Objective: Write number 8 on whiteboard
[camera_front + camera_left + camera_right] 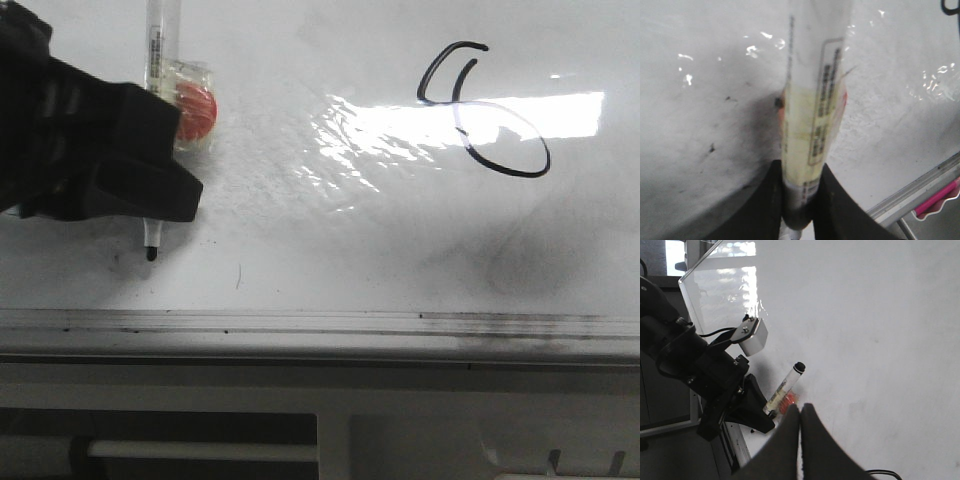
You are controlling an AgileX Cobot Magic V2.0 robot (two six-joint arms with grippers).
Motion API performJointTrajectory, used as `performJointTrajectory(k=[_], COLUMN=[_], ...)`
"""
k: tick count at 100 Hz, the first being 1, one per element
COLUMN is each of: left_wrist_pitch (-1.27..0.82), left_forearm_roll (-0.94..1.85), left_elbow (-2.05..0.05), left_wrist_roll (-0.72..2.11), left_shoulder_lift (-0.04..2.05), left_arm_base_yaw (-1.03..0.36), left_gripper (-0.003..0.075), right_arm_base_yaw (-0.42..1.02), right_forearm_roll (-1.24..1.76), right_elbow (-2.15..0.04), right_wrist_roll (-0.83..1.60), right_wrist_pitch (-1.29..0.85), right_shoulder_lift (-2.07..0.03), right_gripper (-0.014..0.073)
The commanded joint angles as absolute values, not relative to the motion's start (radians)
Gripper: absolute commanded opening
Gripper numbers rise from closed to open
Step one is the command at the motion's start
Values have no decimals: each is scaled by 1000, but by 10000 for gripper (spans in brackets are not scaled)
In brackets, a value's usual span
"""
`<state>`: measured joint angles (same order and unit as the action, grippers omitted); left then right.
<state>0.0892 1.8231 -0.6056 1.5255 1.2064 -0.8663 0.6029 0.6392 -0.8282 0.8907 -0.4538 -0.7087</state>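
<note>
One glossy white whiteboard [300, 250] with a grey metal rail along its near edge, and one thin black hand-drawn number 8 [483, 110] toward its far right, top loop not closed. The black left gripper [150, 215] is clamped on one clear-barrelled black-tipped marker [153, 240] near the left edge, tip at the board; the black right gripper [800, 412] has its fingers pressed together holding nothing

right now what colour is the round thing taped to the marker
Orange-red, under clear tape on the marker that the left gripper holds. The round thing shows best in the front view.

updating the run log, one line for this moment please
left gripper: shut on white marker | black hand-drawn 8: on glossy whiteboard | right gripper: shut
</note>
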Motion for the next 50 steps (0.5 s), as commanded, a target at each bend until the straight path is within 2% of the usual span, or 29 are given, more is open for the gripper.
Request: performJointTrajectory(k=[1, 41, 50], left_wrist_pitch=[93, 125, 162], left_forearm_roll=[1866, 1866, 1865], left_elbow=[-658, -700, -704], left_wrist_roll=[1516, 1458, 1424], left_shoulder_lift=[1222, 1315, 1315], left_arm_base_yaw=[-876, -873, -873], left_gripper=[-21, -20, 10], right_arm_base_yaw=[597, 597, 597], right_forearm_roll=[649, 650, 652], right_elbow=[-861, -861, -861], right_wrist_roll=[888, 878, 878], right_wrist_pitch=[-386, -403, -403], right_shoulder_lift=[-704, -704, -704], right_gripper=[-63, -63, -63])
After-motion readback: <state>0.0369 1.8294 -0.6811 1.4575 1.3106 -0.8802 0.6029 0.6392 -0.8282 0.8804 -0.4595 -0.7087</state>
